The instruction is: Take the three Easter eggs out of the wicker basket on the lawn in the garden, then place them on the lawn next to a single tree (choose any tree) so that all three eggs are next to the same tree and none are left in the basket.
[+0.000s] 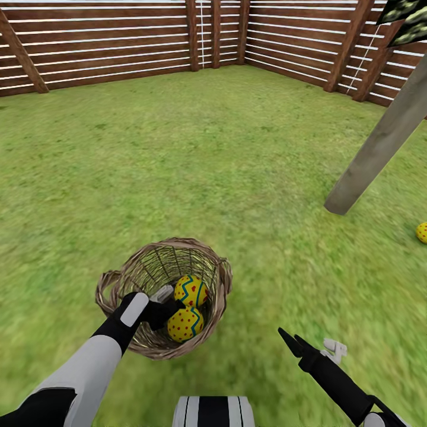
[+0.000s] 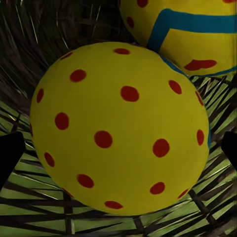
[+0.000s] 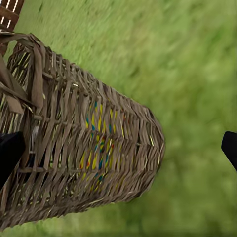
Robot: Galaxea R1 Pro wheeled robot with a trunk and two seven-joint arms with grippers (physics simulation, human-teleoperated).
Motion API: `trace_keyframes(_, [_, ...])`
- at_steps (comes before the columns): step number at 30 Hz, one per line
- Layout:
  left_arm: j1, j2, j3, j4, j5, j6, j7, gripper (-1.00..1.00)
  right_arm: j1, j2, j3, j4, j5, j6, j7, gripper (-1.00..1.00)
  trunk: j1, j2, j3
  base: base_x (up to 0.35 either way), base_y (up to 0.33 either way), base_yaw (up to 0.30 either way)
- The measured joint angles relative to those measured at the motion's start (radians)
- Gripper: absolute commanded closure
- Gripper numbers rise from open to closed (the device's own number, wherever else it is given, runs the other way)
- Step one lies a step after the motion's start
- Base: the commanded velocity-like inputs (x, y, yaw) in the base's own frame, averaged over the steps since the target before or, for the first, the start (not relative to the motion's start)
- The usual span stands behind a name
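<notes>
The wicker basket (image 1: 155, 274) stands on the lawn (image 1: 196, 160) just ahead of me. Two Easter eggs lie in it: a red-dotted egg (image 1: 185, 324) (image 2: 121, 128) and one with a blue zigzag (image 1: 191, 290) (image 2: 182, 29) behind it. My left gripper (image 1: 171, 307) (image 2: 118, 150) reaches into the basket, open, with its fingertips (image 2: 11, 153) on either side of the dotted egg. A third egg (image 1: 421, 232) rests on the grass at the right, near the tree (image 1: 379, 145) with its pale leaning trunk. My right gripper (image 1: 296, 343) hangs open over grass, right of the basket (image 3: 84, 148).
A brown slatted fence (image 1: 118, 41) closes the garden at the back and right. Open grass stretches between the basket and the tree trunk. My own base (image 1: 213, 412) shows at the bottom of the head view.
</notes>
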Motion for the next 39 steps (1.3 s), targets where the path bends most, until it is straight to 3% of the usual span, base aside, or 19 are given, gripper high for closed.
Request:
trace_keyframes(3, [0.0, 0.0, 0.0, -0.001, 0.002, -0.001, -0.003, -1.0, 0.0, 0.0, 0.001, 0.0, 0.0, 0.0, -0.001, -1.0, 0.0, 0.0, 0.0, 0.0, 0.0, 0.0])
trace_keyframes(9, [0.0, 0.001, 0.0, -0.002, 0.004, -0.001, -0.038, -1.0, 0.0, 0.0, 0.004, 0.0, 0.0, 0.001, -0.004, -1.0, 0.003, -0.001, -0.023, 0.0, 0.0, 0.0])
trace_keyframes(14, [0.0, 0.001, 0.005, -0.001, 0.005, -0.003, -0.043, -1.0, 0.0, 0.0, 0.006, 0.0, 0.0, 0.002, -0.005, -1.0, 0.003, -0.001, -0.023, 0.0, 0.0, 0.0])
trace_keyframes(25, [0.0, 0.001, 0.032, 0.001, 0.006, -0.005, -0.04, -1.0, -0.001, 0.0, 0.006, 0.0, 0.0, 0.002, -0.006, -1.0, 0.003, -0.001, -0.023, 0.0, 0.0, 0.0])
trace_keyframes(31, [0.0, 0.001, 0.072, 0.004, 0.006, -0.005, -0.035, -1.0, -0.001, 0.0, 0.006, 0.0, 0.0, 0.002, -0.006, -1.0, 0.004, -0.002, -0.035, 0.0, 0.0, 0.0])
trace_keyframes(39, [0.0, 0.001, 0.082, 0.007, 0.005, -0.007, -0.032, -1.0, -0.001, 0.0, 0.006, 0.0, 0.0, 0.002, -0.006, -1.0, 0.004, -0.002, -0.035, 0.0, 0.0, 0.0])
